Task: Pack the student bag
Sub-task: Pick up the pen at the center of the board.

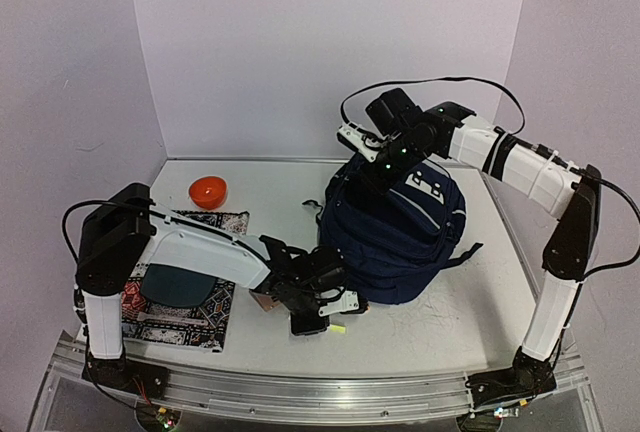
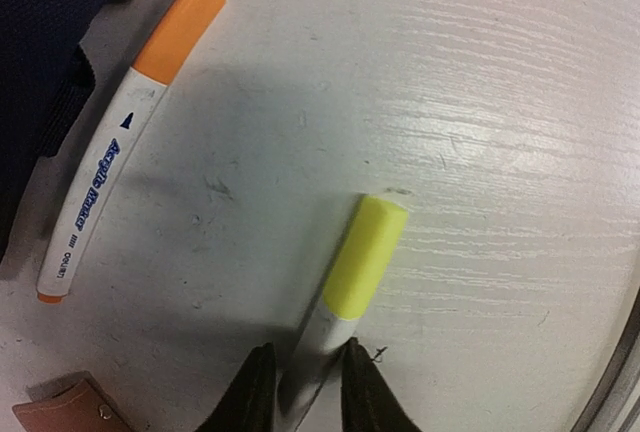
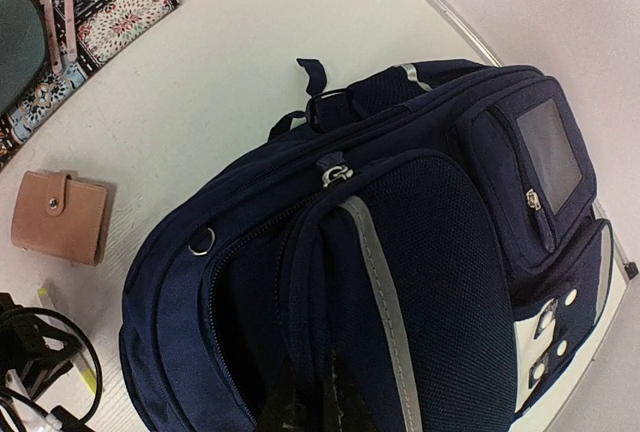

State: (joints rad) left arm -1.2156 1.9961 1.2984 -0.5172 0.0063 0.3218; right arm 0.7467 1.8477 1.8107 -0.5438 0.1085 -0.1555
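Observation:
The student bag (image 1: pixel 400 242), navy with grey stripes, lies on the table right of centre; its front zip gapes in the right wrist view (image 3: pixel 430 252). My right gripper (image 1: pixel 375 174) (image 3: pixel 312 364) is shut on the fabric rim of that opening and holds it up. My left gripper (image 1: pixel 308 320) (image 2: pixel 305 352) is low at the bag's near-left corner. Its jaws are shut on the white barrel of a yellow-capped marker (image 2: pixel 365 252) lying on the table. An orange-capped marker (image 2: pixel 120 142) lies beside it, next to the bag's edge (image 2: pixel 40 32).
A tan snap wallet (image 3: pixel 60 217) (image 2: pixel 70 407) lies left of the bag. A patterned mat (image 1: pixel 185 322) with a dark plate (image 1: pixel 175 284) sits at the near left, and an orange bowl (image 1: pixel 208 190) behind it. The table's metal rail (image 1: pixel 300 387) runs along the front.

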